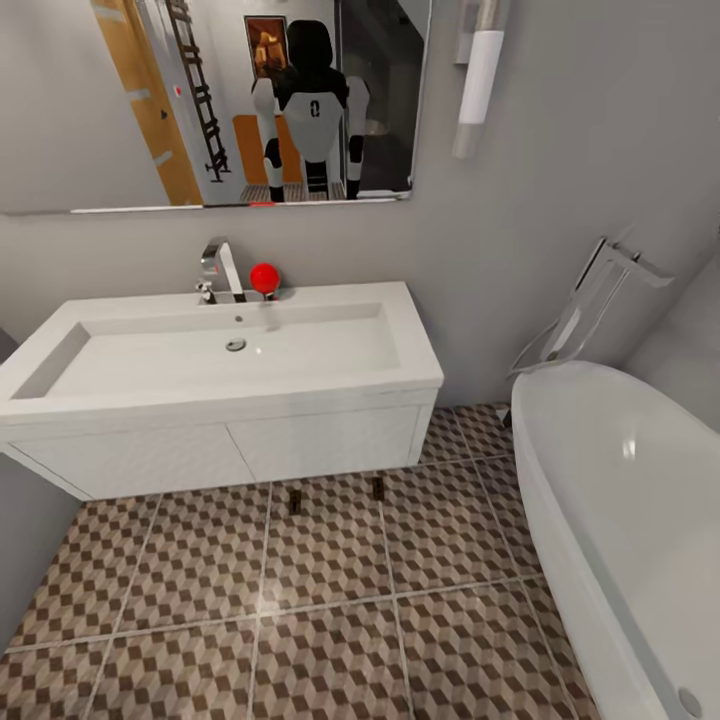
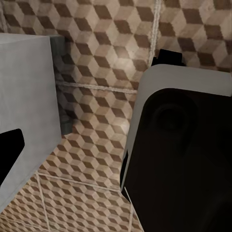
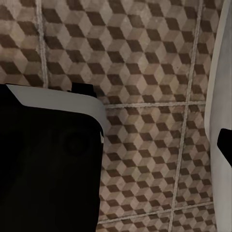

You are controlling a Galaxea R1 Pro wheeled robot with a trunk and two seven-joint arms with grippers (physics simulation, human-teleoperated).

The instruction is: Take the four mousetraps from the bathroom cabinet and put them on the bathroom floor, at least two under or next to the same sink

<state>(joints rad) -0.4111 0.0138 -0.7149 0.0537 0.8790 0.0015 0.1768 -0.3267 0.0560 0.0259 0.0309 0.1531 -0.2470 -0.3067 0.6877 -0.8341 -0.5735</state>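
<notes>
Two mousetraps on the floor (image 1: 330, 600) at the foot of the vanity (image 1: 220, 445), under the sink (image 1: 215, 355).

One trap (image 1: 294, 500) sits left of the other (image 1: 378, 487), well apart, each with its long axis running toward the vanity (too small to tell which end leads). Neither gripper shows in the head view, and the wrist views show only robot body parts over cube-pattern tiles, the vanity cabinet and the bathtub, so I cannot tell how the jaws stand.
</notes>
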